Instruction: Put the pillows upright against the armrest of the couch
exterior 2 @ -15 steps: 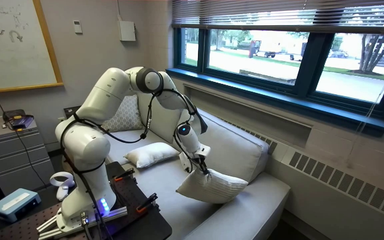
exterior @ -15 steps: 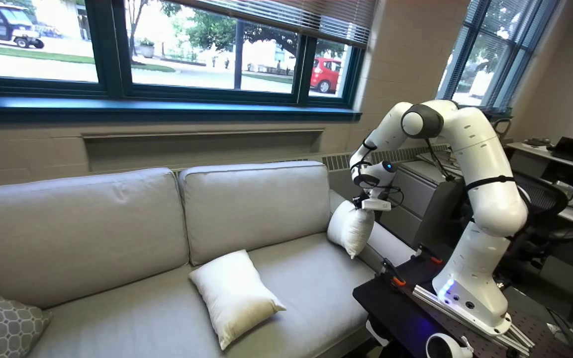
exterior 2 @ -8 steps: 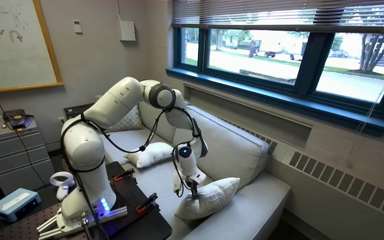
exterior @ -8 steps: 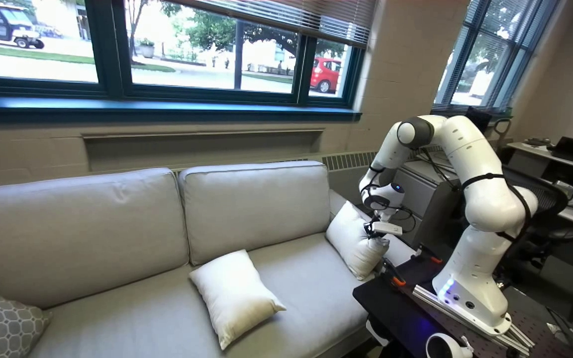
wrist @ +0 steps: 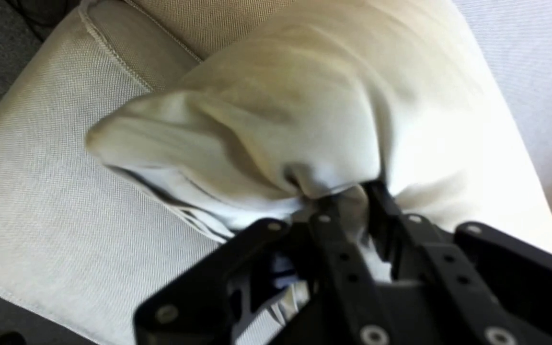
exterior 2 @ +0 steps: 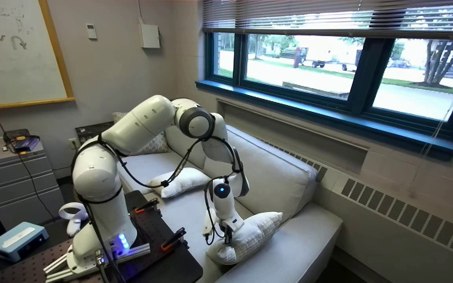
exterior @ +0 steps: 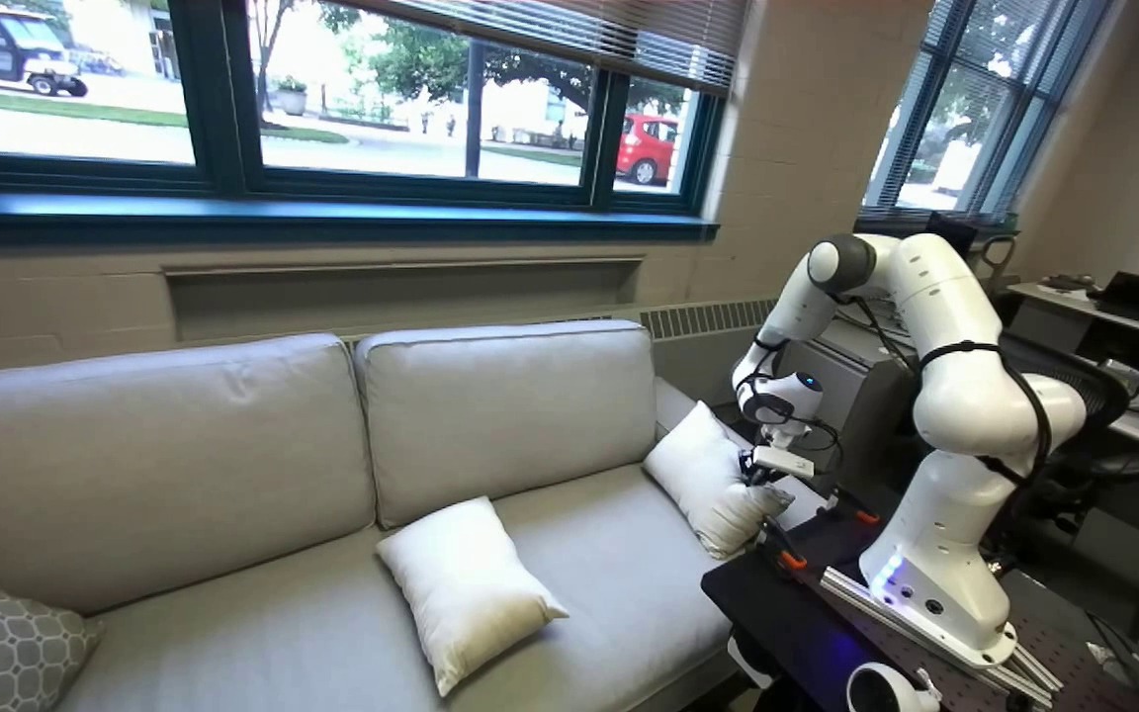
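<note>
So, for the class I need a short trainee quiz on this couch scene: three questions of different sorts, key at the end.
1. Multiple choice. What is the hand touching?
(a) the window sill
(b) the white pillow beside the armrest
(c) a back cushion

2. True or false? Both white pillows stand upright.

3. Short answer. Of the pillows in view, which is farthest from that armrest?

Key:
1. b
2. False: the other white pillow lies flat on the couch, apart from the armrest.
3. The grey patterned pillow.
</note>
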